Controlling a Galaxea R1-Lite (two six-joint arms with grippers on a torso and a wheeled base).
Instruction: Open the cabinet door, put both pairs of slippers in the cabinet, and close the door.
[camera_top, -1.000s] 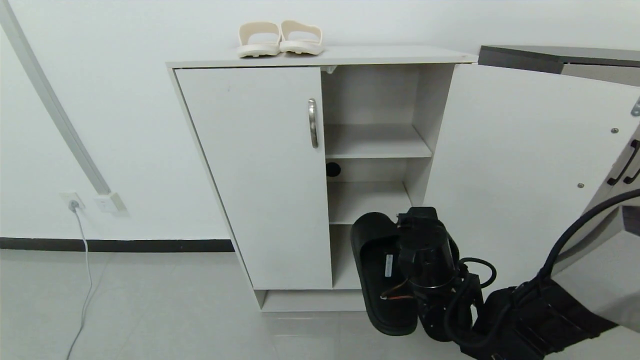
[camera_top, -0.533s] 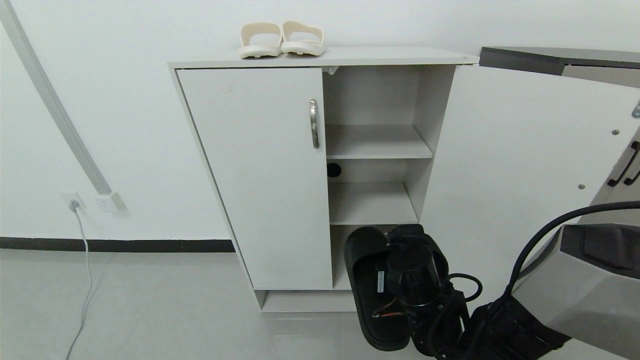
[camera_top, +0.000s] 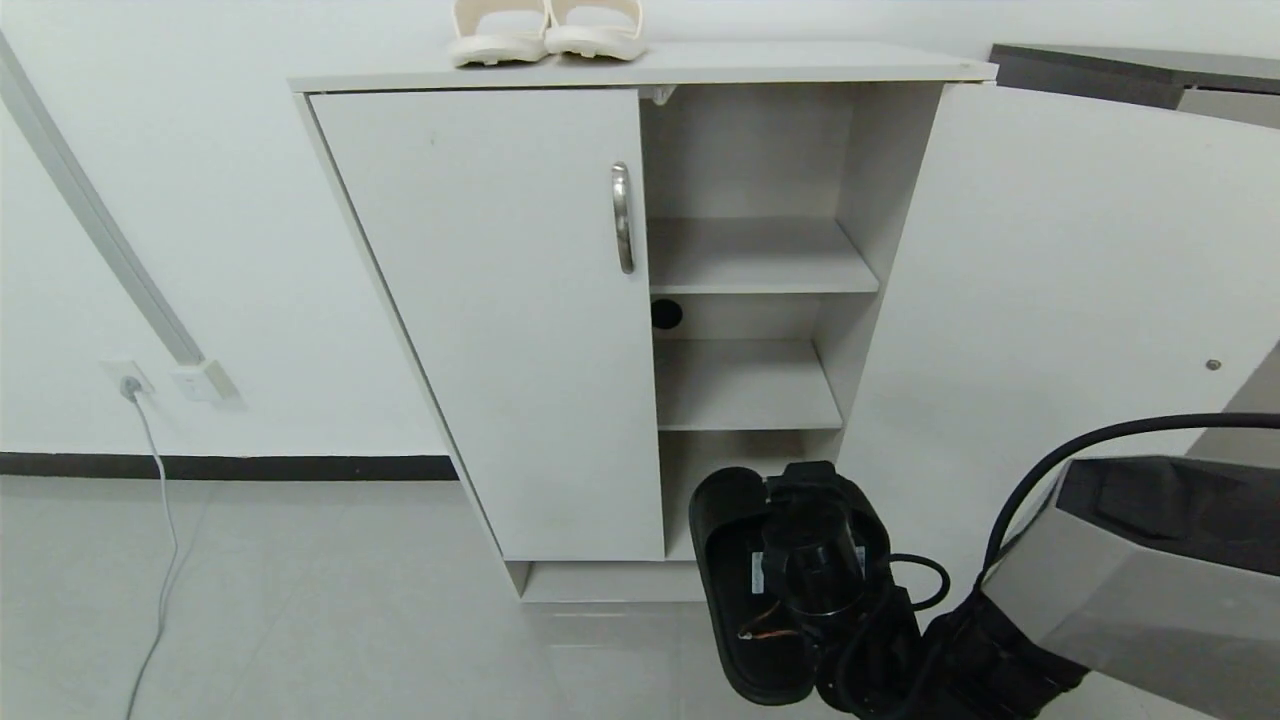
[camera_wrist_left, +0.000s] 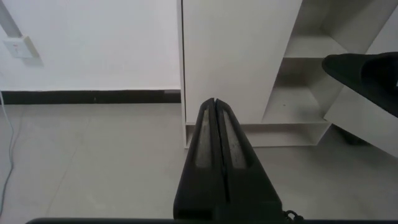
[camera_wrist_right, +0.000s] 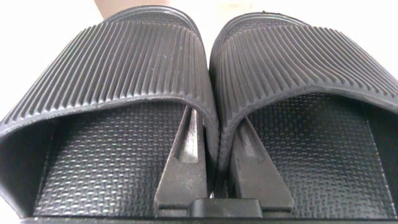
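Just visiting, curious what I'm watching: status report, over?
Right gripper shut on black slippers, low before open cabinet. Left gripper shut, empty. Cream slippers atop cabinet. Nothing in the way.

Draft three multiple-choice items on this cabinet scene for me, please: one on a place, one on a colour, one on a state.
1. Where does the cream pair of slippers sit?
A) on the cabinet top
B) on the floor
C) on the middle shelf

2. What colour is the pair in the right claw?
A) red
B) black
C) blue

3. How does the cabinet's right door stand?
A) shut
B) swung open
C) lying on the floor

Answers: 1 A, it rests on the top board; 2 B, the black slippers' ribbed straps are pinched there; 3 B, the shelves show beside it.
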